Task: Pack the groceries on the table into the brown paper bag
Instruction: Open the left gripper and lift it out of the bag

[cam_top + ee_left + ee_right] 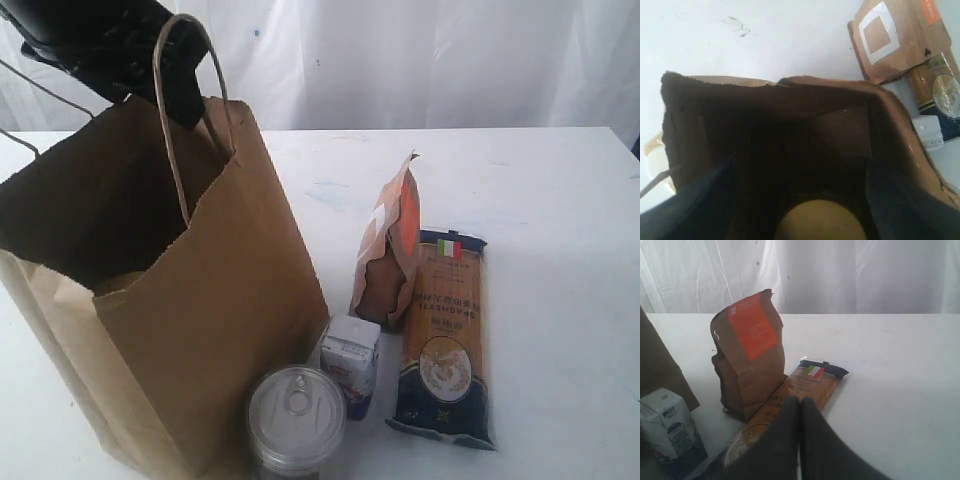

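Brown pouch [751, 360], orange-labelled: is stood just ahead of the closed, empty right gripper [800, 402], is judged light, soft-sided and crushable, and is best gripped across its folded top.

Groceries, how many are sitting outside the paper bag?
4: the silver-topped can beside the bag, the small carton next to it, the brown pouch standing behind, the spaghetti packet lying flat. More may hide behind the bag.

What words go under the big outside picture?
Left gripper over the brown paper bag; can, carton, pouch and spaghetti packet sit beside it.
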Controlling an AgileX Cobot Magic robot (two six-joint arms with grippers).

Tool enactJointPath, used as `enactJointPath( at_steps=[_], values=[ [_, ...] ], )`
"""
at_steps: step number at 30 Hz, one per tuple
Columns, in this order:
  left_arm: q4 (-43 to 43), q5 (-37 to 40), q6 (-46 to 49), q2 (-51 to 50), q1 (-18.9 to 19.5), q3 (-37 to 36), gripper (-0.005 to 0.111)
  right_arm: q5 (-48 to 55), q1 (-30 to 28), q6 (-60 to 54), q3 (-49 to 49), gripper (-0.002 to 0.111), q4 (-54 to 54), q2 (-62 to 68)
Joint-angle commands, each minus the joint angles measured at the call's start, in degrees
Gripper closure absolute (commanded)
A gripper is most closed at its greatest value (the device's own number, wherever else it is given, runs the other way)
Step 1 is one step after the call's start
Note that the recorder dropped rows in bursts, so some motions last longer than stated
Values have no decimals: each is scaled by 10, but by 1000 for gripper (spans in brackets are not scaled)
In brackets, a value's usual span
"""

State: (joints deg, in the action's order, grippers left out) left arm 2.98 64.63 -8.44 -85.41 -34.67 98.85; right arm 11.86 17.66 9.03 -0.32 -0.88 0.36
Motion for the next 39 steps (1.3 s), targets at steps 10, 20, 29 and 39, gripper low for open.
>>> enactJointPath(
  at_steps=[10, 20, 29, 39],
  values=[
    [47, -41, -4, 0, -2, 10, 34, -8, -5, 2, 3, 108, 5, -4],
    [47, -9, 21, -74, -2, 127, 34, -8, -5, 2, 3, 108, 5, -4],
    [39, -9, 41, -129, -3, 192, 34, -8, -5, 2, 3, 108, 5, -4],
    [50, -21, 49, -174, -3, 225, 34, -9, -5, 2, 3, 108, 9, -4]
  ],
)
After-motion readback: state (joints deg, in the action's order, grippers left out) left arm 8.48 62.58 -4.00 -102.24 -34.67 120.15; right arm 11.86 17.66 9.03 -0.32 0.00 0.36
